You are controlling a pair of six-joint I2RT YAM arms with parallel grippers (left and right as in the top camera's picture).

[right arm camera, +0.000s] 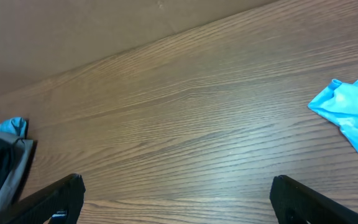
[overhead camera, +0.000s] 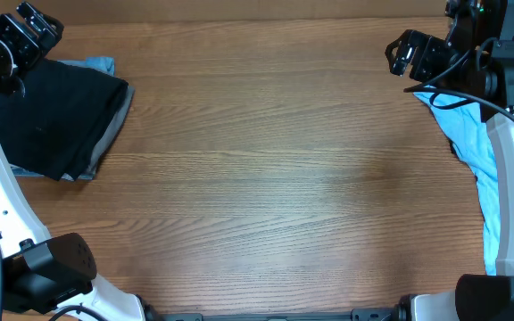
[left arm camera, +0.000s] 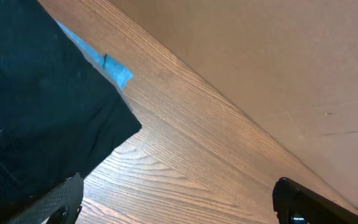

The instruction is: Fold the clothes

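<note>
A folded black shirt [overhead camera: 56, 120] lies at the table's left edge on a pile with grey and light blue cloth under it; it also shows in the left wrist view [left arm camera: 36, 106]. A light blue T-shirt [overhead camera: 476, 147] lies crumpled at the right edge, partly under the right arm, and shows in the right wrist view [right arm camera: 353, 112]. My left gripper [overhead camera: 25, 40] is open and empty above the pile's far corner. My right gripper [overhead camera: 409, 55] is open and empty, raised at the far right beside the blue T-shirt.
Grey cloth [overhead camera: 114, 125] edges the black pile on its right, and a light blue corner [overhead camera: 101, 64] sticks out behind it. The wooden table [overhead camera: 284, 178] spans the middle. The arm bases [overhead camera: 34, 267] stand at both front corners.
</note>
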